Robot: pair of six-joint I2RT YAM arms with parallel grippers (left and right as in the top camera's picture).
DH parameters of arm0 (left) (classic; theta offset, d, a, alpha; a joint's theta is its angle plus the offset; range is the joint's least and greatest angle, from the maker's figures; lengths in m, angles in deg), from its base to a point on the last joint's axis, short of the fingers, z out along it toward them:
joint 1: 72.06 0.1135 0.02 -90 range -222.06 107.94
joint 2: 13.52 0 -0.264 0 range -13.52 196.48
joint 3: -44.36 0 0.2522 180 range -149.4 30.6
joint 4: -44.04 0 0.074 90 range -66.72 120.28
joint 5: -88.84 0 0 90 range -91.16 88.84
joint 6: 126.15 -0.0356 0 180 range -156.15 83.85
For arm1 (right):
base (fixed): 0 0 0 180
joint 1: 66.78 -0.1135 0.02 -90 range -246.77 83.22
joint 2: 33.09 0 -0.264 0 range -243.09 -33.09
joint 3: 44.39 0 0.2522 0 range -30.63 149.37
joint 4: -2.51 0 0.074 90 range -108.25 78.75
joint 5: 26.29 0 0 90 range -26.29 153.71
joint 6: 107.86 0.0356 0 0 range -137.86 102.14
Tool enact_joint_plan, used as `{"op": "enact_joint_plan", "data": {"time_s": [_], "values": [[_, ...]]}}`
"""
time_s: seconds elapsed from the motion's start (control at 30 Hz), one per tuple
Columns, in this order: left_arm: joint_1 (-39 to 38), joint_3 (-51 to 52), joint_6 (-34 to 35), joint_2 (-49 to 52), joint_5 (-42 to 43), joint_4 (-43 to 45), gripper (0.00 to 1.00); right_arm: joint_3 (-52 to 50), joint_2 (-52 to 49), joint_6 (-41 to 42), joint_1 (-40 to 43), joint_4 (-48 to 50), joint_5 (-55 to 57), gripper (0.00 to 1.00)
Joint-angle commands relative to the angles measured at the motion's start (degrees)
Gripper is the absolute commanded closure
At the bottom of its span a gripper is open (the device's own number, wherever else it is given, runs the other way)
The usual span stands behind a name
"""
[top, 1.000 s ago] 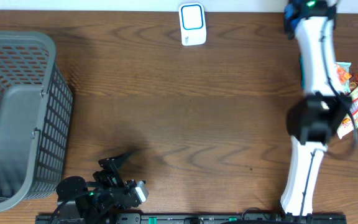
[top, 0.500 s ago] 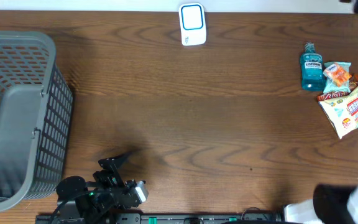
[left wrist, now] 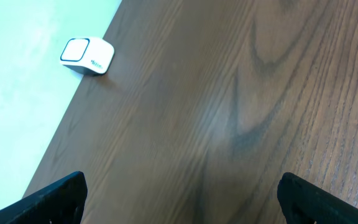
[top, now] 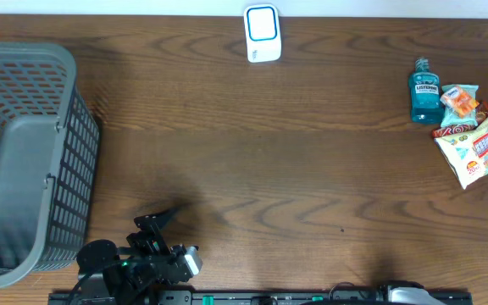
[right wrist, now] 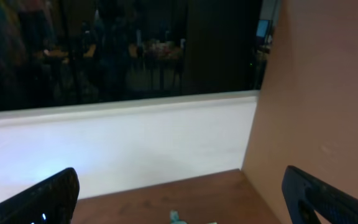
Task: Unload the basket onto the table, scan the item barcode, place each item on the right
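Overhead, the mouthwash bottle and snack packets sit crowded at my right, well apart from the scanner. My left end effector and right end effector are spread, empty; a careless reach could topple the bottle.

The right arm has withdrawn, apparently nearly out of view, uncovering the mouthwash bottle.
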Motion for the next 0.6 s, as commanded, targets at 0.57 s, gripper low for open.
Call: {"op": "enact_joint_plan", "data": {"time_s": [0.57], "values": [[0.3, -0.1, 0.9, -0.2, 1.0, -0.2, 0.02, -29.1, 36.3, 1.2, 0.0, -10.3, -3.7, 0.01]]}}
